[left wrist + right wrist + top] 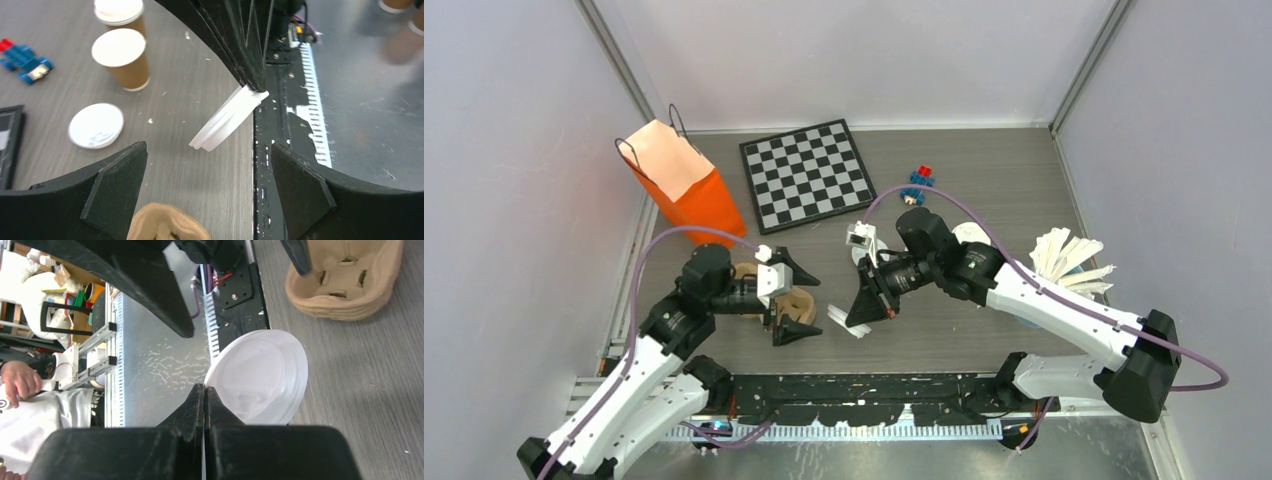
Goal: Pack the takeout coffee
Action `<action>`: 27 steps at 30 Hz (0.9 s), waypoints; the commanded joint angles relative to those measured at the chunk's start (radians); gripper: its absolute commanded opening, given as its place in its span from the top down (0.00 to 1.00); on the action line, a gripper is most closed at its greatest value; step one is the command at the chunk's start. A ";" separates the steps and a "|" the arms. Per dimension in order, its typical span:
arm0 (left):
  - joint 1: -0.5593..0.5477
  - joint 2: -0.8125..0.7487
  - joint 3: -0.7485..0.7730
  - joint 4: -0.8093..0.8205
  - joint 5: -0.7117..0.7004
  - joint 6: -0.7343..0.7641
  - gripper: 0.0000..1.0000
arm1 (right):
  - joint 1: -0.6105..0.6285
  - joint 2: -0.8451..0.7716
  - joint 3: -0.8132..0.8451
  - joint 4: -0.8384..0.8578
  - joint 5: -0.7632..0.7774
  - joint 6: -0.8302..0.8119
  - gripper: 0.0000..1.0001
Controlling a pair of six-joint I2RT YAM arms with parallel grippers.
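Two brown paper cups of takeout coffee (122,57) (120,12) with white lids stand on the table in the left wrist view. A loose white lid (96,125) lies next to them. My right gripper (856,318) (204,387) is shut on the rim of another white lid (260,375) (227,120) and holds it tilted above the table's near edge. My left gripper (809,303) (208,145) is open over the tan pulp tray (754,275) (167,225) (345,285), facing the held lid with nothing between its fingers.
An orange paper bag (684,180) stands open at the back left. A chessboard (809,175) lies behind the arms, with a small red and blue toy (917,185) (22,60) to its right. A fanned white bundle (1069,262) lies at the right. The black base rail (864,395) runs along the near edge.
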 commanded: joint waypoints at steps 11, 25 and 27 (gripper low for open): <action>-0.015 0.191 0.091 0.005 0.297 0.200 0.14 | 0.023 -0.041 -0.006 0.072 -0.088 0.010 0.99; -0.127 0.247 0.107 0.013 0.190 0.218 0.39 | 0.023 -0.027 0.014 0.102 -0.094 0.026 1.00; -0.135 0.258 0.111 0.017 0.173 0.218 0.45 | 0.022 -0.032 0.009 0.105 -0.095 0.027 1.00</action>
